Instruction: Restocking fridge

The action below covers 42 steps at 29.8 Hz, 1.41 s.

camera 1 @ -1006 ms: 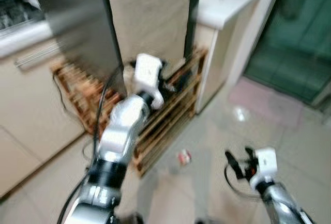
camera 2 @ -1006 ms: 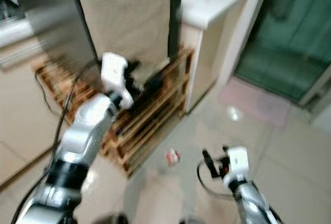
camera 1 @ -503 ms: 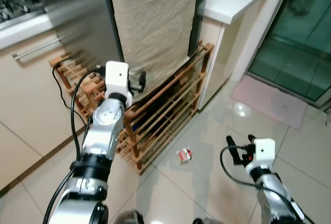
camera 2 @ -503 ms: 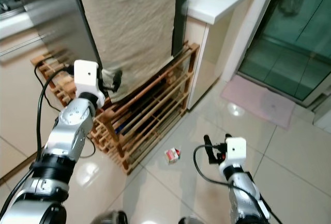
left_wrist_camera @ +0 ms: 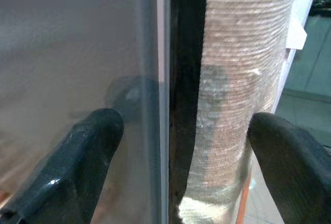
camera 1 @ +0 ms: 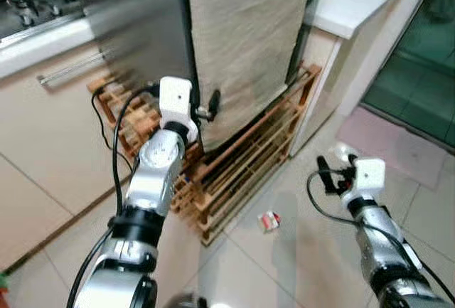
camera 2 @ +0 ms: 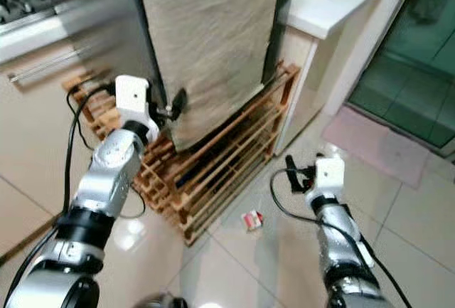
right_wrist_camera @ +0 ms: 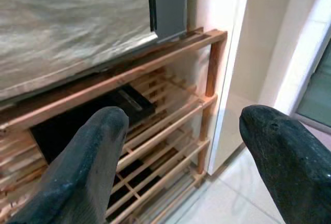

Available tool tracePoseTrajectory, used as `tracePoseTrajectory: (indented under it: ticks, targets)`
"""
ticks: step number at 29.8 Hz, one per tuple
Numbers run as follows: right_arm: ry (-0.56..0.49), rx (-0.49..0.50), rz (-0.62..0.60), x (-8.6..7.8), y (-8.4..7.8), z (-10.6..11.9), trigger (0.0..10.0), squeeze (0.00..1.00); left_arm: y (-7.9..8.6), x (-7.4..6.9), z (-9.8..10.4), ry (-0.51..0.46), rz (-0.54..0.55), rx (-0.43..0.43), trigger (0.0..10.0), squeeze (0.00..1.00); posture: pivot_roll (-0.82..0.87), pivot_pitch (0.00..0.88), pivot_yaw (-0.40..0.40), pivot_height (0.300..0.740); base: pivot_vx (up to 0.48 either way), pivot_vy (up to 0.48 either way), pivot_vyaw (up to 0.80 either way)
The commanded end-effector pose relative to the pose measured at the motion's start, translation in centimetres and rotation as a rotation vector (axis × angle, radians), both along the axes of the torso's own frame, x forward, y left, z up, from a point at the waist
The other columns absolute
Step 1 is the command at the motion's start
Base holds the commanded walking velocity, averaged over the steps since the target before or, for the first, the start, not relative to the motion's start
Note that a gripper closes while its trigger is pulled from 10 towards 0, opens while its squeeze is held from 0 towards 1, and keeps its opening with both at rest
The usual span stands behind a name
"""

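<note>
left claw (left_wrist_camera: 176, 172) wide open, empty, straddling vertical edge of grey steel fridge door (camera 1: 135, 30); right claw (right_wrist_camera: 186, 157) open, farther off.

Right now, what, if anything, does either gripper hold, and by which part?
Nothing. The left gripper is open, straddling the fridge door edge; the right gripper is open too.

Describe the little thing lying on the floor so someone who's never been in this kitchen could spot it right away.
Start at the tall steel fridge draped with a beige cloth, standing on a slatted wooden rack. On the pale floor tiles just in front of the rack lies a small red and white packet, the lone loose item there.
</note>
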State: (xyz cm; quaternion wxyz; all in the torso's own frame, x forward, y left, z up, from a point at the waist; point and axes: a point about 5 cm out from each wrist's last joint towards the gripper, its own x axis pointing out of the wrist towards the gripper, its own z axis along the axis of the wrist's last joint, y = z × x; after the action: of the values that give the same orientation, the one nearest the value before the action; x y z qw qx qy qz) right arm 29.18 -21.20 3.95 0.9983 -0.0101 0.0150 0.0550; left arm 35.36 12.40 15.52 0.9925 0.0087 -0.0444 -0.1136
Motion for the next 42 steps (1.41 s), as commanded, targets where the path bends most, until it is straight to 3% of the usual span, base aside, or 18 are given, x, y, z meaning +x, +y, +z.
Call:
tracePoseTrajectory:
  ticks: [1, 5, 12, 19, 31, 42]
  targets:
    - [0.077, -0.007, -0.032, -1.2, -1.1, -1.4, 10.0, 0.0, 0.9, 0.1, 0.6, -0.024, 0.057, -0.007, 10.0, 0.0, 0.05, 0.033, 0.004, 0.74, 0.0, 0.0, 0.0]
    - [0.111, -0.012, -0.036, -1.7, -0.8, -2.2, 10.0, 0.0, 0.4, 0.0, 0.7, -0.039, 0.042, 0.01, 10.0, 0.0, 0.05, 0.026, 0.003, 0.74, 0.0, 0.0, 0.0]
    - [0.156, -0.016, -0.047, -2.6, -1.0, -3.1, 10.0, 0.0, -0.6, 0.4, 2.2, -0.037, -0.093, 0.061, 10.0, 0.0, 0.05, 0.014, 0.003, 0.74, 0.0, 0.0, 0.0]
    - [0.18, -0.009, -0.052, -2.7, -1.2, -3.4, 10.0, 0.0, -1.5, 1.0, 4.0, -0.034, -0.157, 0.018, 10.0, 0.0, 0.05, 0.008, 0.006, 0.74, 0.0, 0.0, 0.0]
    - [0.223, 0.006, -0.031, -4.0, -0.8, -4.6, 10.0, 0.0, -2.4, 1.3, 3.6, -0.004, -0.166, 0.046, 10.0, 0.0, 0.03, 0.011, 0.003, 0.74, 0.0, 0.0, 0.0]
    - [0.186, 0.015, 0.09, -4.9, -0.7, -4.6, 10.0, 0.0, -3.3, 1.1, 3.9, -0.002, -0.201, 0.029, 10.0, 0.0, 0.02, 0.024, 0.001, 0.74, 0.0, 0.0, 0.0]
